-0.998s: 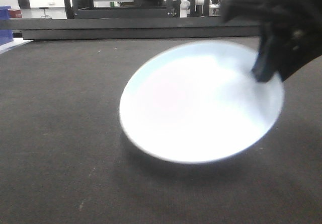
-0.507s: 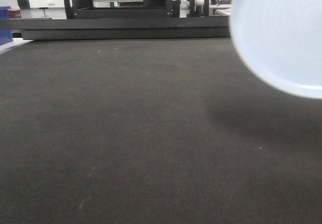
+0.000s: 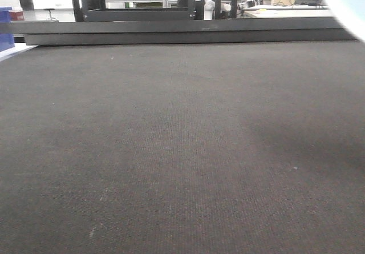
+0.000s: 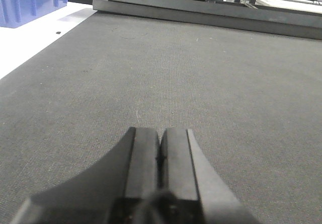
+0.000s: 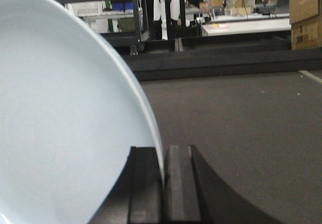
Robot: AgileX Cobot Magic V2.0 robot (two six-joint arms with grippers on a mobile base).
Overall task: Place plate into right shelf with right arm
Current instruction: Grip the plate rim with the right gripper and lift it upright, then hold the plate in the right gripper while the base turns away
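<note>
The pale blue-white plate [image 5: 65,118] fills the left of the right wrist view, standing on edge. My right gripper [image 5: 163,156] is shut on its rim, one finger on each face, held above the dark mat. In the front view only a sliver of the plate [image 3: 348,3] shows at the top right corner. My left gripper [image 4: 160,141] is shut and empty, low over the mat. No shelf can be told apart in these views.
A dark grey mat [image 3: 171,140] covers the table. A black raised ledge [image 3: 171,34] runs along its far edge, with black frame posts [image 3: 77,0] behind. A blue bin [image 4: 30,2] stands at the far left. Cardboard boxes [image 5: 306,12] sit at the far right.
The plate has been lifted off the mat and carried up and to the right, almost out of the front view. The right gripper has left that view with it.
</note>
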